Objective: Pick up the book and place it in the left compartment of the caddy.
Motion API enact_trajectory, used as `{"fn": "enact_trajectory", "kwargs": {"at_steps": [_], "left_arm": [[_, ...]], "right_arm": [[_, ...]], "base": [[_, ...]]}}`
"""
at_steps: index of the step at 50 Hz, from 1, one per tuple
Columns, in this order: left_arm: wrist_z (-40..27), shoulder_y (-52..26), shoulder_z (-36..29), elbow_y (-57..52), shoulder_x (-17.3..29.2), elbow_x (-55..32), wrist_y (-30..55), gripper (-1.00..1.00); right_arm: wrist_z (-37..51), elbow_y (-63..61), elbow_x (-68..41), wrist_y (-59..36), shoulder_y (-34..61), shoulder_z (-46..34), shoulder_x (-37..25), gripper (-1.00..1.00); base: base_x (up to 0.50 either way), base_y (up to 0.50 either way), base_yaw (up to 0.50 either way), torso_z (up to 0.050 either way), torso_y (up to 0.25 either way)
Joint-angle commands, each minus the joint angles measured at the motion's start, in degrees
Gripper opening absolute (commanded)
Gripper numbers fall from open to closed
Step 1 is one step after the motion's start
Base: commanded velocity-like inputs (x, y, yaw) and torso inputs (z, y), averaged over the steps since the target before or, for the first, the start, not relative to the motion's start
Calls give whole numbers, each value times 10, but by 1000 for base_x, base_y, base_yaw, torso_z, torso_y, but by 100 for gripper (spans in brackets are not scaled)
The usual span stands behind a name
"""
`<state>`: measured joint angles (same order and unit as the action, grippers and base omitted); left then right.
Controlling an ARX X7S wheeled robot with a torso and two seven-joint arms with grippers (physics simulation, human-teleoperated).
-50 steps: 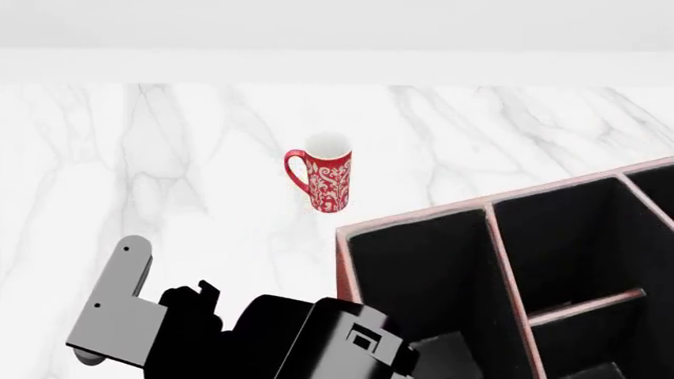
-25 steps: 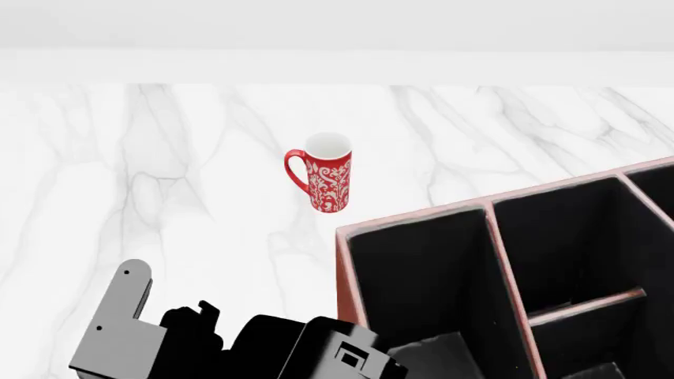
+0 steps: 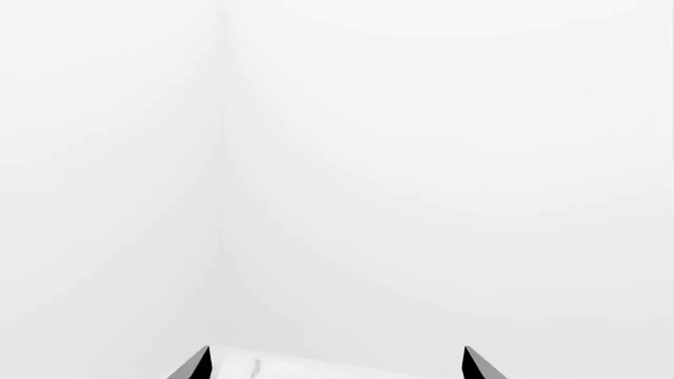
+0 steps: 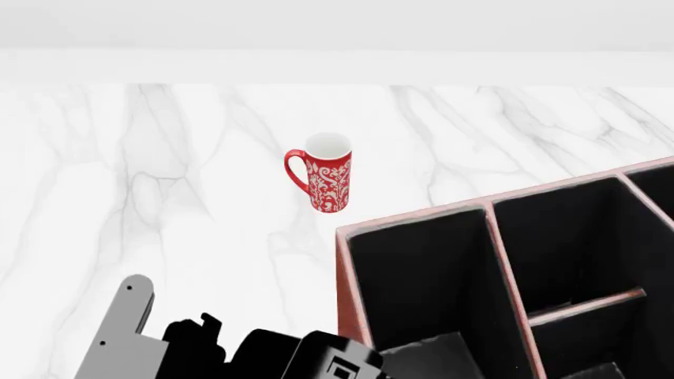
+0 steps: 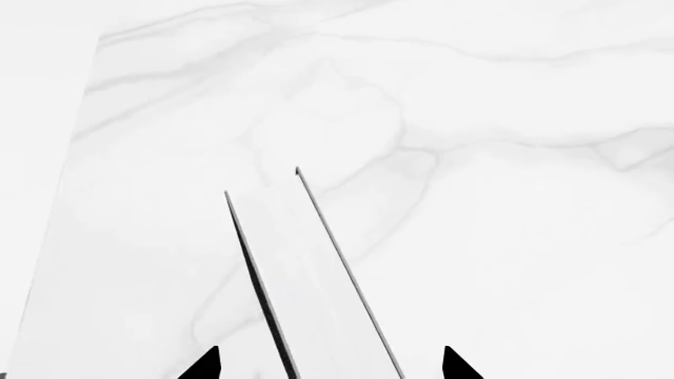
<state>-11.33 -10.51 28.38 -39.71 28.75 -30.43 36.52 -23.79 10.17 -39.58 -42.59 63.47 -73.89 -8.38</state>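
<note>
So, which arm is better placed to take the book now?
Right. The book stands between the right hand's fingertips; the left hand faces only a blank wall.

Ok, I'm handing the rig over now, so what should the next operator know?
Left gripper: open, empty, facing a blank wall.
Right gripper: fingertips either side of the book, edge-on over the marble; grip can't be confirmed.
Caddy sits right of the mug.
Still to do: confirm the grasp, then put the book into the left compartment.
</note>
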Motion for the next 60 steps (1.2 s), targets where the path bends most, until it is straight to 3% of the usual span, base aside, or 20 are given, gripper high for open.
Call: {"fn": "enact_trajectory", "kwargs": {"at_steps": [1, 36, 37, 51, 60], "left_arm": [[0, 3, -1, -1, 1, 1, -3, 100], [-3, 6, 0, -7, 4, -5, -4, 100], [-3, 7, 1, -8, 4, -7, -4, 100], [-4, 7, 6, -10, 6, -11, -3, 100], [-5, 8, 4, -9, 6, -11, -5, 100]], "right_arm": [[-2, 14, 6, 13, -7, -5, 2, 100], [6, 42, 25, 45, -21, -13, 13, 100], [8, 37, 25, 45, -21, -14, 12, -100], [24, 37, 17, 37, -23, -4, 11, -100], [85, 1, 14, 3, -19, 14, 3, -100]], "base": [[0, 0, 0, 0, 0], [0, 0, 0, 0, 0], [0, 0, 0, 0, 0], [0, 0, 0, 0, 0], [0, 0, 0, 0, 0]]}}
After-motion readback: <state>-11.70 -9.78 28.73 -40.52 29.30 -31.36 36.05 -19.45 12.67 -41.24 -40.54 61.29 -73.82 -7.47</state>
